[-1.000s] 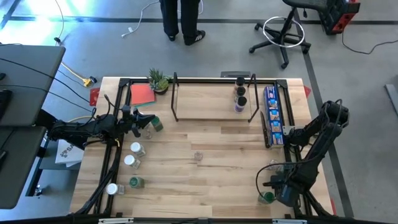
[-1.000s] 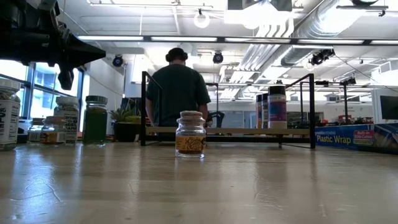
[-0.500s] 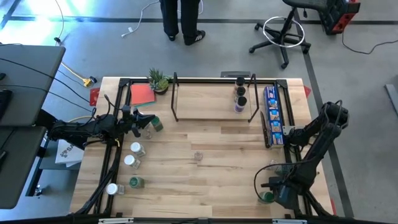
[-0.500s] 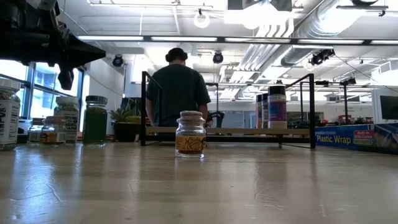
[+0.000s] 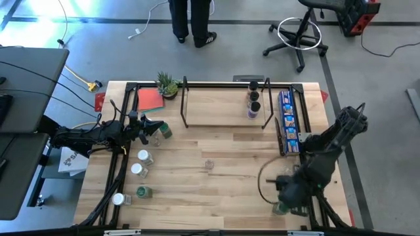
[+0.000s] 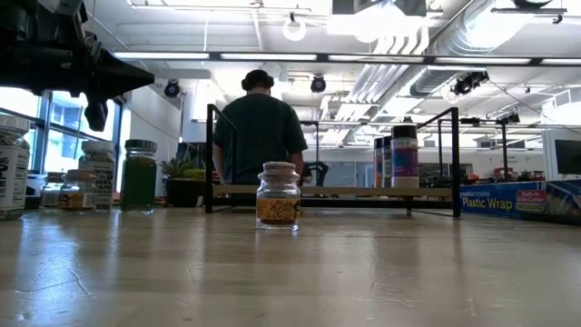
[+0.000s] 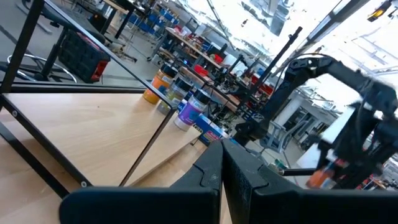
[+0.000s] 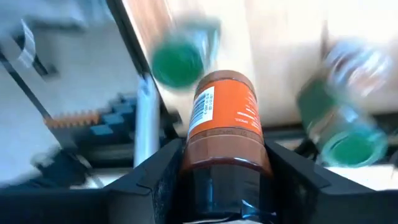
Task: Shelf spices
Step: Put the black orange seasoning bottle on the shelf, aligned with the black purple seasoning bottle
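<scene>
presently: right gripper [image 8: 221, 171] raised over the near right corner of the desk [image 5: 216, 187], jaws part-open and closed around an orange-labelled spice jar [image 8: 224, 124] with a black cap, gripped at the cap end; two green-topped jars [image 8: 177, 62] blurred on the desk beyond it. left gripper [image 7: 221, 165] at the far left of the desk, jaws fully closed, holding nothing, pointed toward the shelf [image 5: 226, 121]. shelf at the far middle of the desk, three jars [image 5: 253, 98] standing in a row at its right end. loose spice jars [image 5: 139, 170] grouped on the left side of the desk; one small clear jar [image 6: 278, 195] alone near the desk's middle. long blue box [image 5: 287, 121] just right of the shelf; potted plant [image 5: 167, 84] and red card [image 5: 150, 99] at its left. person [image 6: 259, 127] standing beyond the desk.
</scene>
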Robot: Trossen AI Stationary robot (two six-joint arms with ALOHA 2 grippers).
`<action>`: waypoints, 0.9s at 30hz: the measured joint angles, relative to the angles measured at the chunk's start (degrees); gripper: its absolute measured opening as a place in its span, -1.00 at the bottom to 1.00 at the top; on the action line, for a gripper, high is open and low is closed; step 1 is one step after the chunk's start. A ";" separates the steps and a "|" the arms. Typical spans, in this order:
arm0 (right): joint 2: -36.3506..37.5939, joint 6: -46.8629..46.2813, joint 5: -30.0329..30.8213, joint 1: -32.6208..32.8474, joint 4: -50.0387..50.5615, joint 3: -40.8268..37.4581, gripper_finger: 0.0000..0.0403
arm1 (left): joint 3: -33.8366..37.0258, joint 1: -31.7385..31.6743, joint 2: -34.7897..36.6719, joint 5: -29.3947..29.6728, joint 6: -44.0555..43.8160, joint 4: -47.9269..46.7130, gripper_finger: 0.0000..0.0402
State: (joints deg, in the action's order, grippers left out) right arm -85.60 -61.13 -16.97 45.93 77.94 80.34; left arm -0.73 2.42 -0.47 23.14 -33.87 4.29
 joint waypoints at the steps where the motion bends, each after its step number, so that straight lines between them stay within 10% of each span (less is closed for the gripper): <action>1: 0.04 0.13 1.75 -1.75 1.30 2.63 -0.06 | 0.00 -0.02 0.01 0.00 0.00 0.00 -0.99; 17: -2.56 25.11 7.66 -47.41 12.16 17.21 -0.06 | 0.00 -0.02 0.00 0.06 0.00 -0.15 -0.99; 27: -15.50 46.34 15.30 -57.06 12.04 17.19 -0.06 | 0.00 -0.01 0.00 0.04 0.00 -0.17 -0.99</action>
State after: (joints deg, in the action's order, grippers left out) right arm -101.10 -14.78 -1.67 -11.13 89.99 97.54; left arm -0.73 2.40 -0.47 23.18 -33.87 4.12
